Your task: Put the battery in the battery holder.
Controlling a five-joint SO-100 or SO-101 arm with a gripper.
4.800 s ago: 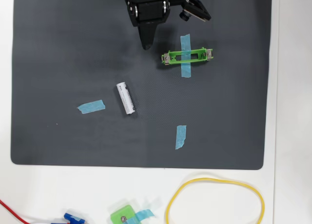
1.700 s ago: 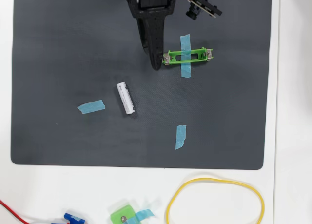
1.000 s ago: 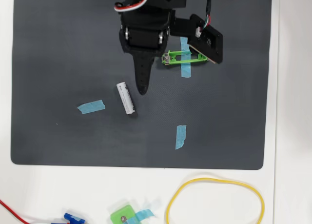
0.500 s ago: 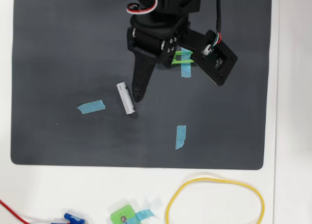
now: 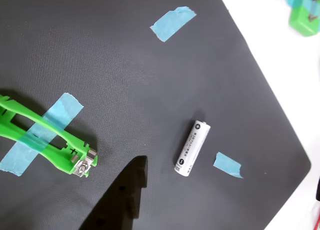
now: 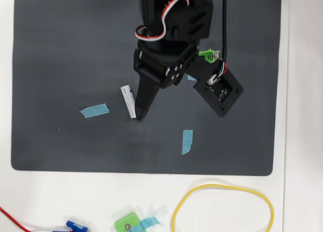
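Battery (image 5: 192, 148) lies free at lower center of wrist view — right of 1 dark finger (image 5: 125, 195); finger spread cannot be told.

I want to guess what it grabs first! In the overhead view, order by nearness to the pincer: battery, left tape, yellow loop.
1. Battery, beside the pincer.
2. Left tape, farther left.
3. Yellow loop, bottom right.

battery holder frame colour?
Bright green, with blue tape across it; the battery holder shows best in the wrist view.
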